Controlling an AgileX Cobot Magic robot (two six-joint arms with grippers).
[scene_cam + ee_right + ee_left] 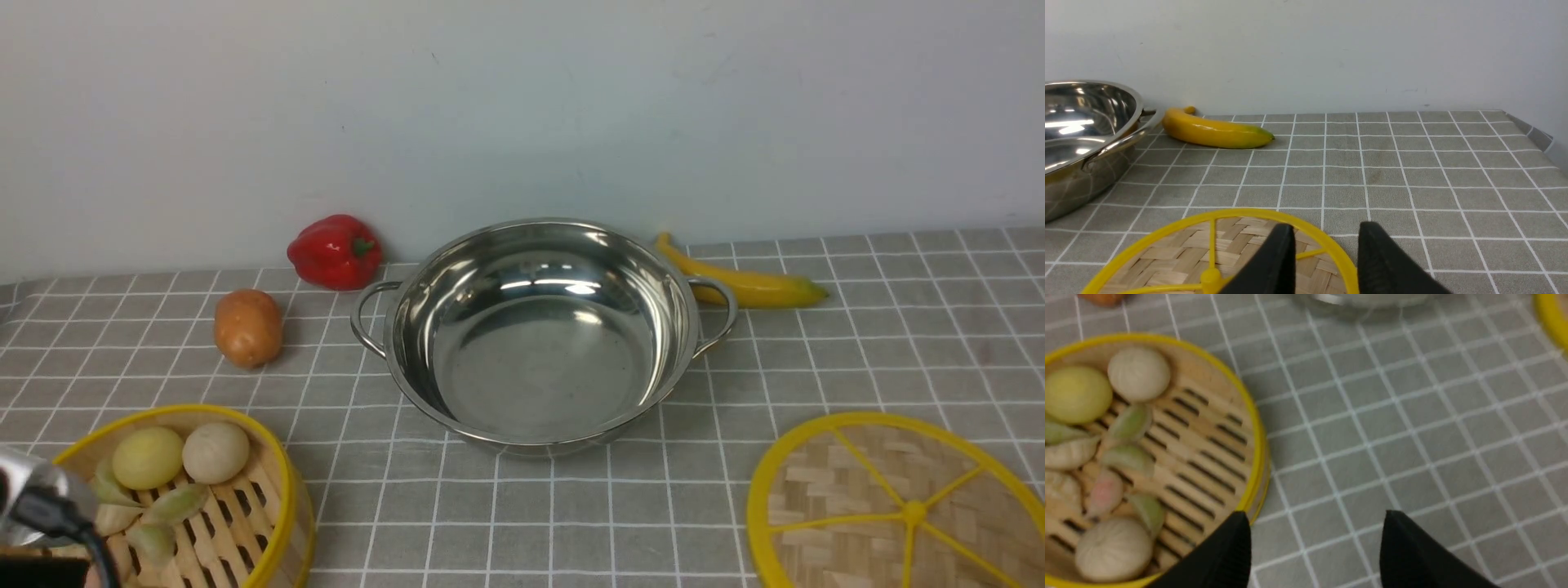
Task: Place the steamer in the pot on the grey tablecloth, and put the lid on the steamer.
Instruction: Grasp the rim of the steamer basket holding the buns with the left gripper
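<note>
The shiny steel pot (539, 335) stands empty in the middle of the grey tablecloth (898, 343). The bamboo steamer (224, 531), with buns and dumplings in it, sits at the front left. My left gripper (1315, 516) is open just beside the steamer (1208, 457). One finger is over the yellow rim and the other over bare cloth. The woven lid (857, 490) lies flat at the front right. My right gripper (1327, 224) is open over the edge of the lid (1180, 253), and the yellow rim shows in the gap between its fingers.
A red pepper (335, 251) and a potato (247, 327) lie left of the pot, and a banana (747, 282) lies behind its right handle. A wall runs close behind. Part of my left arm (41, 502) shows at the front left corner. The cloth's right edge (1535, 136) drops off.
</note>
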